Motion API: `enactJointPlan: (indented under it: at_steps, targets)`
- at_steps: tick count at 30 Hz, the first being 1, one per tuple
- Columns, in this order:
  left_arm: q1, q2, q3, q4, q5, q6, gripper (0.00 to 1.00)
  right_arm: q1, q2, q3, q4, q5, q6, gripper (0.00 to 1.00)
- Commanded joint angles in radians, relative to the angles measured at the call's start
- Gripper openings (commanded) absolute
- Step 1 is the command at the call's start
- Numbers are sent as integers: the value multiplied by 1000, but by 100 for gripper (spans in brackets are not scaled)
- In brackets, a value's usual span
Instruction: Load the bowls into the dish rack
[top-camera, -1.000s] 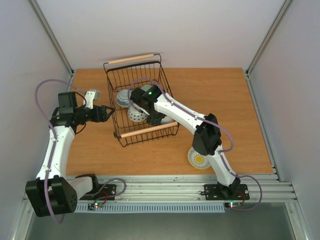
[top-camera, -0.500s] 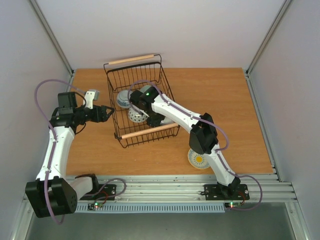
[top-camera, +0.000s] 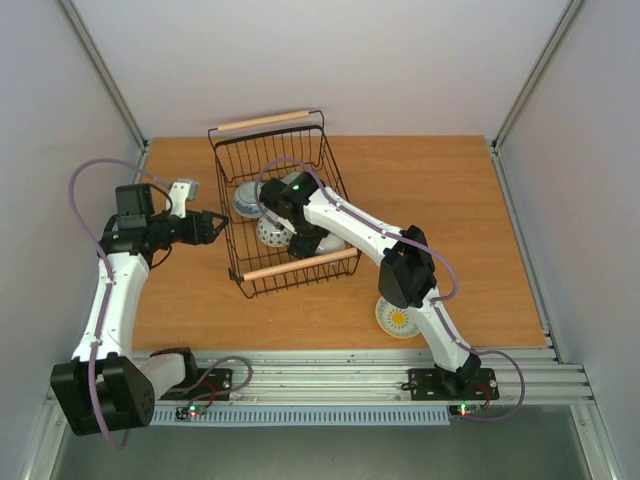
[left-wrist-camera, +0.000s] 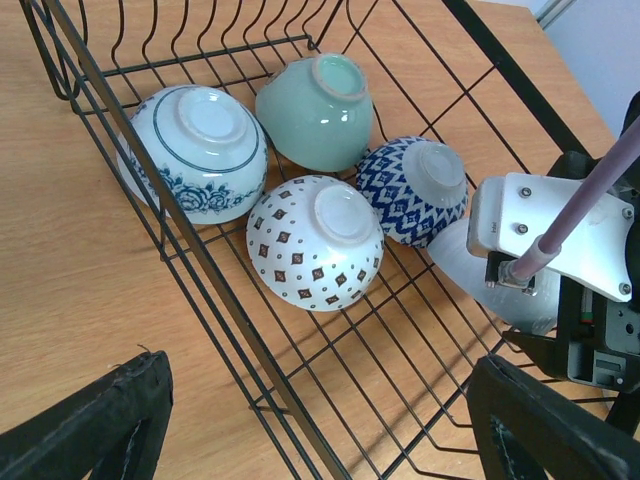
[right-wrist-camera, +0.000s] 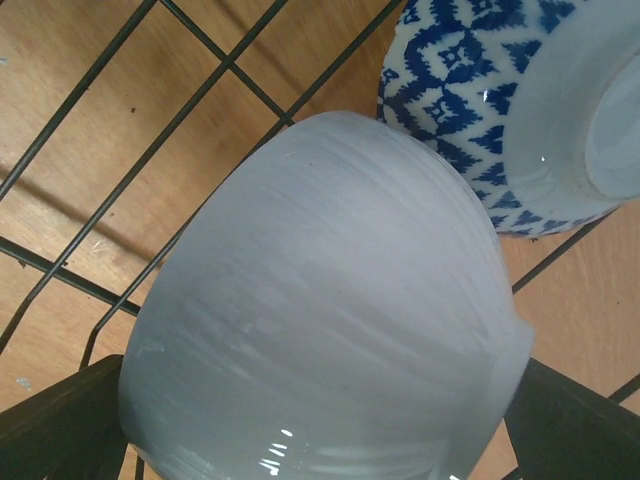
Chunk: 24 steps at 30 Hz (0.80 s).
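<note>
The black wire dish rack (top-camera: 225, 190) holds several upturned bowls: a blue floral one (left-wrist-camera: 205, 150), a mint green one (left-wrist-camera: 318, 110), a brown-dotted one (left-wrist-camera: 315, 240) and a blue diamond one (left-wrist-camera: 415, 190). A pale grey-white bowl (right-wrist-camera: 330, 300) lies tilted on the rack's floor wires against the blue diamond bowl (right-wrist-camera: 480, 100). My right gripper (right-wrist-camera: 320, 430) is inside the rack, open wide, with its fingers on either side of that pale bowl. My left gripper (left-wrist-camera: 320, 430) hangs open just outside the rack's left wall, holding nothing. A cream bowl with a yellow inside (top-camera: 398, 318) sits on the table.
The rack's near wooden handle (top-camera: 300, 262) runs just in front of the right gripper, and the far handle (top-camera: 265, 118) is at the back. The cream bowl lies close under the right arm's elbow (top-camera: 405, 270). The wooden table (top-camera: 450, 200) stretches to the right of the rack.
The right gripper's jaws have spread wider around the pale bowl, which now shows more beside the near handle. The left arm has stayed still.
</note>
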Motion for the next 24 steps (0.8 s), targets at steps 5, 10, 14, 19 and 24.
enactJointPlan:
  at_steps: [5, 10, 14, 19, 24]
  targets:
    - [4, -1, 22, 41, -11, -2, 81, 10, -22, 18, -31, -57, -15, 99]
    - [4, 2, 20, 42, -11, 0, 81, 12, -49, 20, -19, -118, -22, 99]
    - [4, 0, 20, 42, -13, 0, 81, 19, -52, 23, -17, -121, -24, 99]
    - [4, -5, 21, 41, -17, 1, 81, 24, -47, 26, -5, -145, -27, 99]
    - [4, -11, 22, 39, -17, 2, 81, 31, -43, 43, 6, -174, -31, 99]
